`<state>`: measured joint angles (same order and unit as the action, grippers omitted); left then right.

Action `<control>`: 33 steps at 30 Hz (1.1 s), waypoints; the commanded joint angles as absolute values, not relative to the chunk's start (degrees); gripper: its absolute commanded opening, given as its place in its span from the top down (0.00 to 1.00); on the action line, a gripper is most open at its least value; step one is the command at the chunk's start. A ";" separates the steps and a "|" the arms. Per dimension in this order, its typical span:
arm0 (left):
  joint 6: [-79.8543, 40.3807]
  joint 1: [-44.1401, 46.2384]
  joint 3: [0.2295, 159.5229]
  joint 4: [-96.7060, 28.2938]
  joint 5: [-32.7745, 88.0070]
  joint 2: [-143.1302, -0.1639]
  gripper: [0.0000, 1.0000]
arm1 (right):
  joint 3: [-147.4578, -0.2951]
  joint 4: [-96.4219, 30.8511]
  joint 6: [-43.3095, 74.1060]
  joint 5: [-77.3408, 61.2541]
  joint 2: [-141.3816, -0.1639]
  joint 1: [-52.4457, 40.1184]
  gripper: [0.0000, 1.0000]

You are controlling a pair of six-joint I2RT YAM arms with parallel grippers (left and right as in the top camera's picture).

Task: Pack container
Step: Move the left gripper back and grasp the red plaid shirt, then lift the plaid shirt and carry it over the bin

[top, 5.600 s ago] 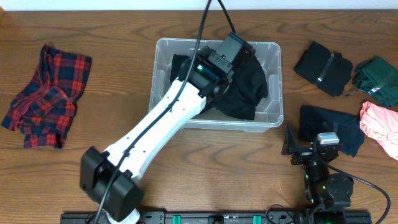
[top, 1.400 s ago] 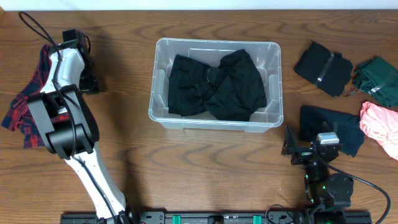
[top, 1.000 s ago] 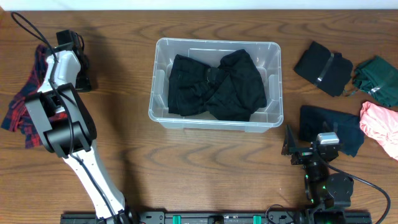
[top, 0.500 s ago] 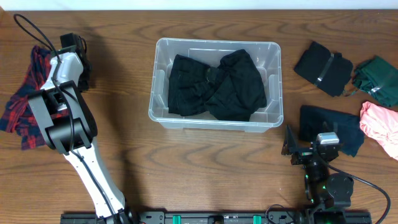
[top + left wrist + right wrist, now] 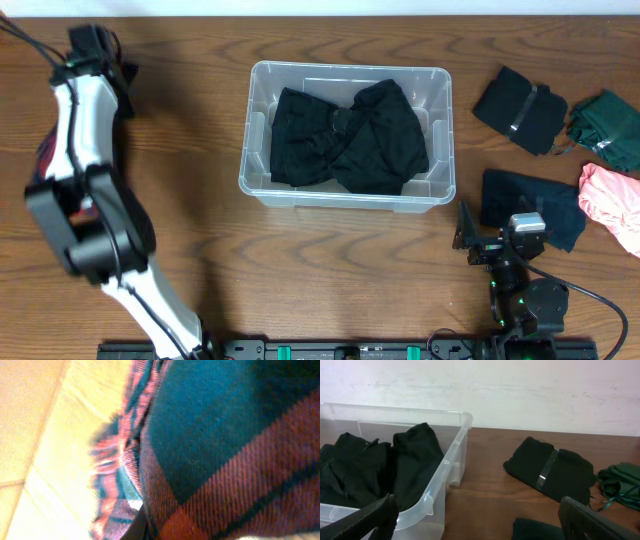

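Container (image 5: 345, 67), long axis left–right, lies right of the left jaws; plaid cloth (image 5: 225, 460) hides their state. Right jaws, apart, sit nearer.

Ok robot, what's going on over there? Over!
Left claw pressed close to the plaid cloth, grip unclear. Right claw open, off to the side. Container holds black clothes. Nothing blocking it.

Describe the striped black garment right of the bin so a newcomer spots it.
From the clear container mid-table, look right to four garments. It is the folded black garment at the back, nearest the container. Only it bears a pale stripe; the green garment, pink garment and navy garment do not.
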<state>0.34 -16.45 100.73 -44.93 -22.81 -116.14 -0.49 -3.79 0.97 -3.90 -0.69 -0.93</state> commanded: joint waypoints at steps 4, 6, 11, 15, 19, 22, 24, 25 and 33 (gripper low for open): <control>9.23 -10.87 101.67 -44.93 -13.15 -98.59 0.94 | -0.32 -3.92 0.34 -3.88 -0.38 -0.82 0.01; 11.46 -7.86 101.67 -44.93 -10.94 -93.91 0.94 | -0.32 -3.92 0.34 -3.88 -0.38 -0.82 0.01; 16.29 3.53 101.67 -45.15 -9.43 -86.04 0.94 | -0.32 -3.92 0.34 -3.88 -0.38 -0.82 0.01; 21.47 14.31 101.67 -46.26 -9.72 -84.49 0.94 | -0.32 -3.92 0.34 -3.88 -0.38 -0.82 0.01; 24.29 25.50 101.65 -47.13 -15.46 -86.30 0.94 | -0.32 -3.92 0.34 -3.88 -0.38 -0.82 0.01; 27.44 32.01 101.65 -47.33 -21.65 -88.86 0.94 | -0.32 -3.92 0.34 -3.88 -0.38 -0.82 0.01; 29.76 35.42 101.65 -47.31 -25.71 -90.87 0.94 | -0.32 -3.95 0.34 -3.88 -0.38 -0.82 0.01; 30.87 36.82 101.65 -47.31 -27.64 -91.92 0.94 | -0.32 -3.92 0.34 -3.88 -0.38 -0.82 0.01; 36.53 41.60 101.65 -47.29 -35.24 -99.96 0.94 | -0.32 -3.92 0.34 -3.88 -0.38 -0.82 0.01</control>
